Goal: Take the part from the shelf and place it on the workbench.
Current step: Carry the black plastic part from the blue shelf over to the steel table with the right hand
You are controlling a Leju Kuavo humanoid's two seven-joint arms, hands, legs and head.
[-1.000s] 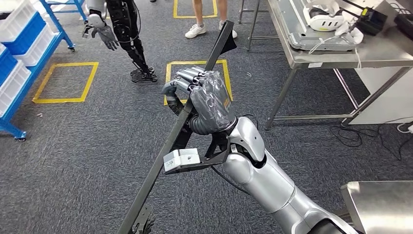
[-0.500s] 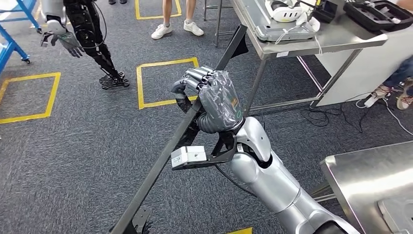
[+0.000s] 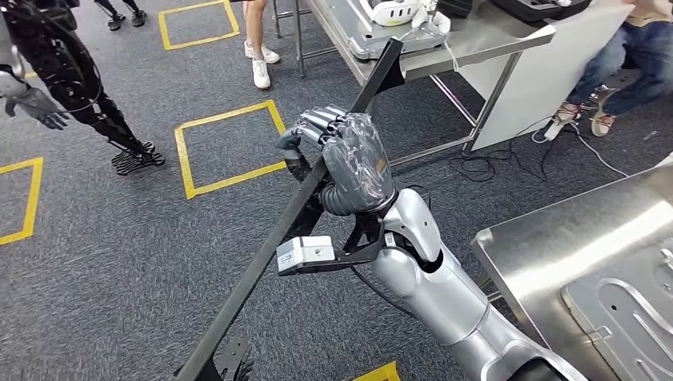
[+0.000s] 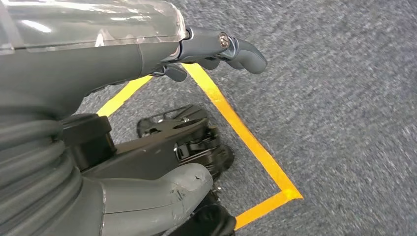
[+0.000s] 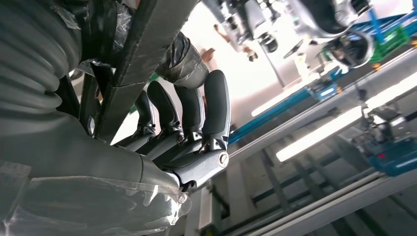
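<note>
Steel workbench (image 3: 555,246) lies just right of the right hand (image 3: 349,163), which clamps the long bar (image 3: 262,262) steeply tilted.

The long bar (image 3: 317,186) runs slantwise across the middle, gripped by the right hand (image 3: 349,163) above the floor (image 3: 119,254). One bench (image 3: 555,246) sits at right, another bench (image 3: 476,48) behind. A person's legs (image 3: 255,40) stand beyond.
</note>
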